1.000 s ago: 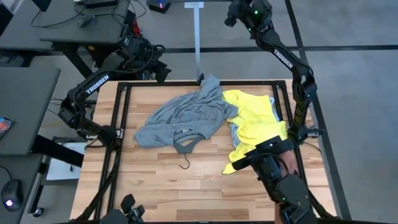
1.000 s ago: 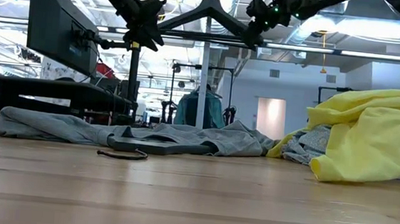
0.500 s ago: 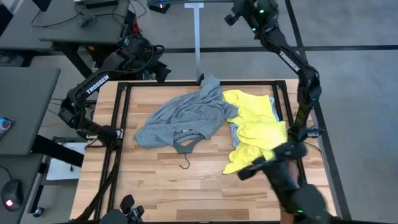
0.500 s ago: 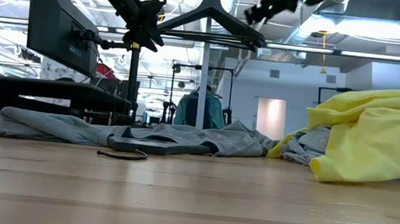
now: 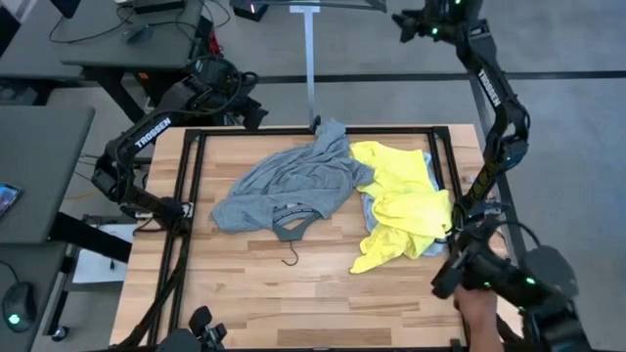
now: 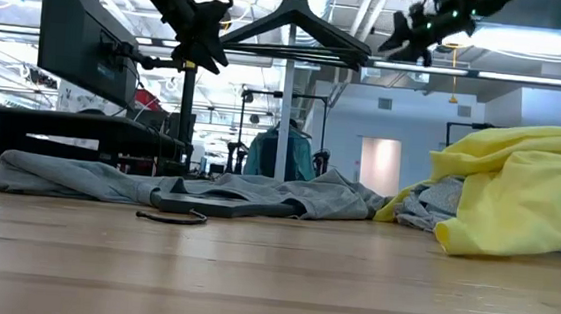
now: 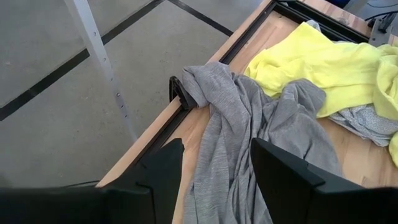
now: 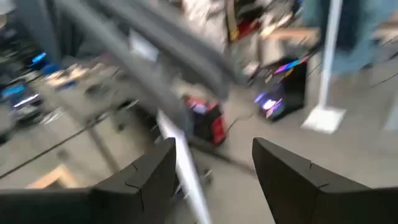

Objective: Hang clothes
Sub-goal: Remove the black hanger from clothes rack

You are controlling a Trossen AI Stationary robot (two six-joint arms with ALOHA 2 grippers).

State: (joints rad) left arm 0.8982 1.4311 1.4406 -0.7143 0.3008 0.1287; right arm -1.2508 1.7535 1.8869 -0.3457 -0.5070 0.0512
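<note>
Your left claw hangs just beyond the far-left edge of the desk, its fingers spread apart with nothing between them; its own camera looks down past them at the grey T-shirt. Your right claw is raised high, well past the far edge of the desk and to the right of the upright pole; its fingers stand apart and hold nothing, with a blurred room behind them in its wrist view. A black hanger sits on top of the pole, between the two claws in the low view. The grey T-shirt lies spread on the desk's middle, its far end reaching the far rim, with a second hanger's hook poking out on the near side. The yellow T-shirt lies crumpled just right of it, touching it. A pale shirt shows only at the edges beneath the yellow one.
</note>
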